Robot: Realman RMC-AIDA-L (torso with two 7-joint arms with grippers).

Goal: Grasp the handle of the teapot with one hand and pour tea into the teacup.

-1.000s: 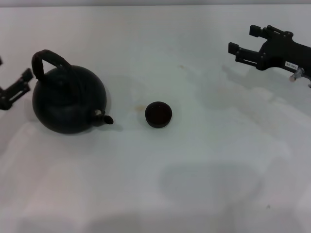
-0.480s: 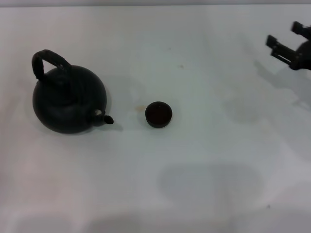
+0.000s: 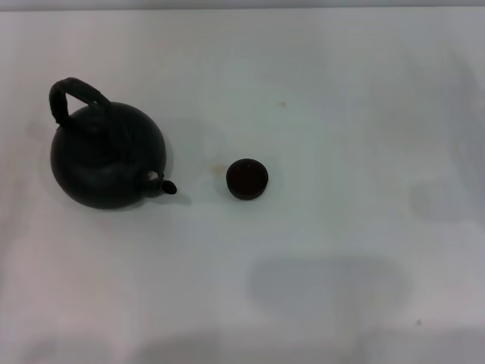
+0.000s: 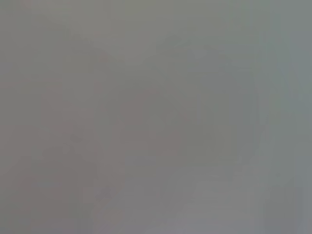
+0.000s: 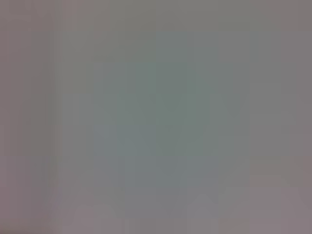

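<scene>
The large round black teapot [image 3: 106, 155] stands on the white table at the left of the head view, its short spout [image 3: 165, 186] turned toward the teacup. Its arched handle [image 3: 74, 95] rises over the pot's far left side. The tiny black teacup [image 3: 247, 179] sits upright a little right of the spout, apart from the pot. Neither gripper shows in the head view. Both wrist views show only a plain grey blur.
The white table [image 3: 341, 114] stretches around both objects, with a few faint stains near its middle. Soft shadows lie on the table at the front and right.
The left gripper left the head view at the left edge first. The right gripper then drew back past the right edge and is now gone. Teapot and teacup have not moved.
</scene>
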